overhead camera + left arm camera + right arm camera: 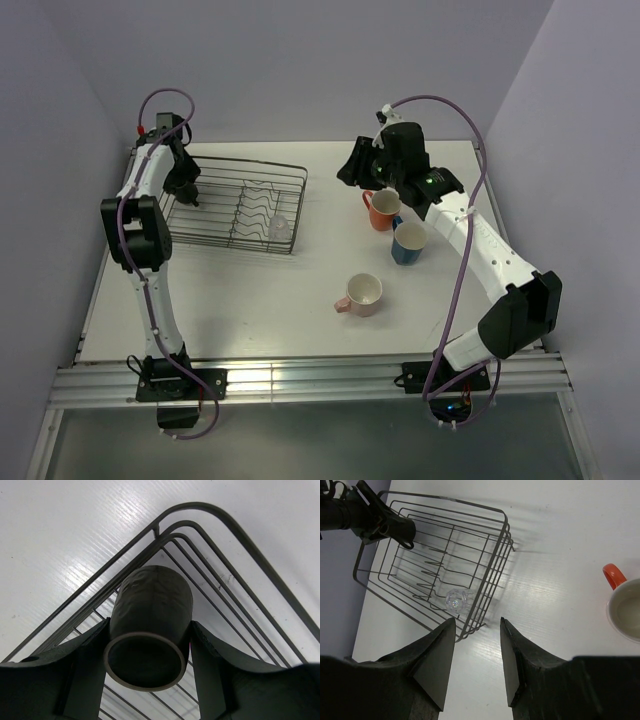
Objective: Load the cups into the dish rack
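Note:
My left gripper (149, 626) is shut on the dark brown cup (151, 605), holding it by its sides over a corner of the dish rack (235, 530). From above, this gripper (186, 192) hangs over the left end of the rack (240, 245). A clear glass tumbler (280, 228) lies inside the rack at its right end. The orange cup (382, 209), blue cup (408, 242) and pink cup (362, 294) stand on the table to the right. My right gripper (477, 625) is open and empty, above the table between the rack (495, 555) and the orange cup (626, 607).
The rack's upright dividers (255, 200) run along its middle. Purple walls close in the table on the left, back and right. The table's near edge meets an aluminium rail (300, 380) where both arm bases are bolted.

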Robot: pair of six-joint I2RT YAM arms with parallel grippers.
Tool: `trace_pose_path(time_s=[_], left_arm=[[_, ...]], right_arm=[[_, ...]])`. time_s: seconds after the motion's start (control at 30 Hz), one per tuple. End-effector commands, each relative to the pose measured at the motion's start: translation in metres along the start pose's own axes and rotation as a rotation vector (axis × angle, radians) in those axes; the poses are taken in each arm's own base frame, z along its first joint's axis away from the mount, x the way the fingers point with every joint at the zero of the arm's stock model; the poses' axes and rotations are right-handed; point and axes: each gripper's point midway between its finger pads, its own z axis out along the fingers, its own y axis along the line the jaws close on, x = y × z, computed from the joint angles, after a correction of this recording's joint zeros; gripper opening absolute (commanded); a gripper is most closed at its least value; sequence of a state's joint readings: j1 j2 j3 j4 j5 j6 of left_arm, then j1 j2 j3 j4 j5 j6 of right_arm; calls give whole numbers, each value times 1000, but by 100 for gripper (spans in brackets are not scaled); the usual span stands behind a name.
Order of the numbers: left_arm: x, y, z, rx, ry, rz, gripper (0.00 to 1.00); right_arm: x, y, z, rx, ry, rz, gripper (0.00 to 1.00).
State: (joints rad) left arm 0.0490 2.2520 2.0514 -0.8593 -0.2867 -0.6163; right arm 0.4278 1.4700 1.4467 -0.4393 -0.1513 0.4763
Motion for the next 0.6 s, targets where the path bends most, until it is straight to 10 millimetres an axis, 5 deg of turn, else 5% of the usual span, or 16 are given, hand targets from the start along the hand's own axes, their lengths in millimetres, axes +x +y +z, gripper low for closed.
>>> trace_pose_path(time_s=[0.0, 0.2, 0.43, 0.57], left_arm=[[-8, -1, 0, 1, -21, 7, 6], [-6, -4, 6, 7, -15, 10, 18], [-6, -5, 10, 8, -17, 8, 62], [-7, -6, 10, 14, -22, 7, 74]], right_arm=[[-5, 6, -1, -24, -21, -24, 49], [-4, 5, 1, -22, -18, -23, 49], [-3, 4, 1, -20, -17, -23, 49], [-3, 3, 3, -15, -17, -24, 49]])
